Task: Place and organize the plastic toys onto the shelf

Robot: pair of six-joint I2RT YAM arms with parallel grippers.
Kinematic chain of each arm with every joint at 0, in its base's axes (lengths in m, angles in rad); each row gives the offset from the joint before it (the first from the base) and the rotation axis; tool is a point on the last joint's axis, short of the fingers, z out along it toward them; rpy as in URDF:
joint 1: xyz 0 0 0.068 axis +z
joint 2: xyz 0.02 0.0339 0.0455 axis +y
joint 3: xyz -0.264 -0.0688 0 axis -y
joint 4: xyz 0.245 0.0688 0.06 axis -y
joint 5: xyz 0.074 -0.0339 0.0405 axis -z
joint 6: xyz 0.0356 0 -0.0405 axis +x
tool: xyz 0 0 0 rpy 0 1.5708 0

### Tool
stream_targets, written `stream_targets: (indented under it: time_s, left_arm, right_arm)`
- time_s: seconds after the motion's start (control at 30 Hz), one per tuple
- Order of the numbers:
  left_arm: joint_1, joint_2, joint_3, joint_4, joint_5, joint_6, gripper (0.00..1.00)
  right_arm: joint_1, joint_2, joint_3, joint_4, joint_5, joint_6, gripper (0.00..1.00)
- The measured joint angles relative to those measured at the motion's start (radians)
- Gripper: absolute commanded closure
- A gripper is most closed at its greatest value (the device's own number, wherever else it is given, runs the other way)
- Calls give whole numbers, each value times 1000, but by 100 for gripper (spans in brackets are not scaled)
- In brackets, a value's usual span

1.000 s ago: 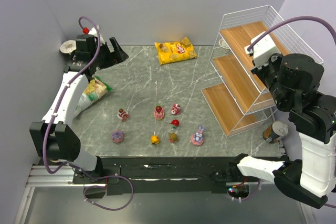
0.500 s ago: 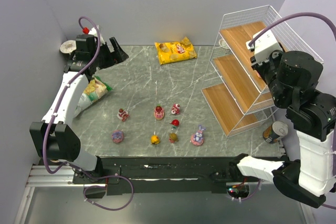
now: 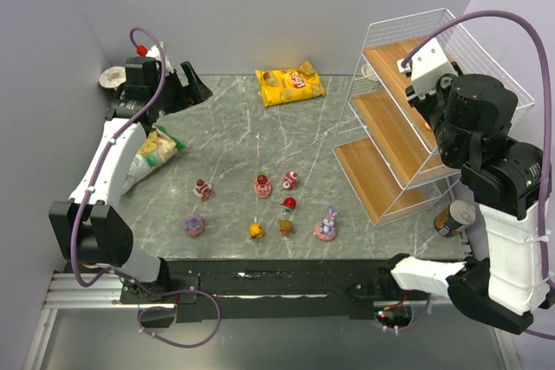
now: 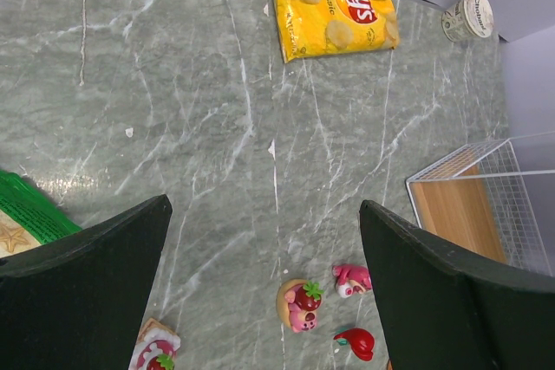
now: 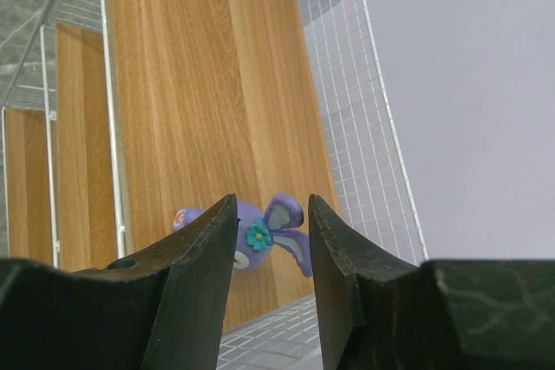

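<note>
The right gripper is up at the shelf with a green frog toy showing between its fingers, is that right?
No, the toy is a purple bunny, not a green frog. The right wrist view shows it past the right gripper, against the shelf.

Robot lab: a boxed-in tabletop test cell.

Left arm and right arm are bolted side by side at the near edge of the table, on a bare aluminium rail. Purple cable loops loose off the arms. Plain grey panels wall the marble-look top on three sides. The things on it are a mismatched set of props: tiny toys, chip bag, can, wire shelf.
</note>
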Motion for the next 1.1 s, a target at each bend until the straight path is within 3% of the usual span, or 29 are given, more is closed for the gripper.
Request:
stream_targets:
  time_s: [0.47,0.73,0.93,1.1]
  left_arm:
    - [0,-1,-2,0,-4,0,4]
    - [0,-17,-2,-3,-23,2,4]
    - [0,-55,-13,-6,-53,5,4]
    - [0,-90,-25,-6,-87,13,4]
  right_arm:
    - [-2,-3,63,83,15,-22,36]
    - [29,38,144,99,-79,-1,31]
    - [196,137,184,112,-113,29,31]
    - [316,232,104,125,-144,95,31]
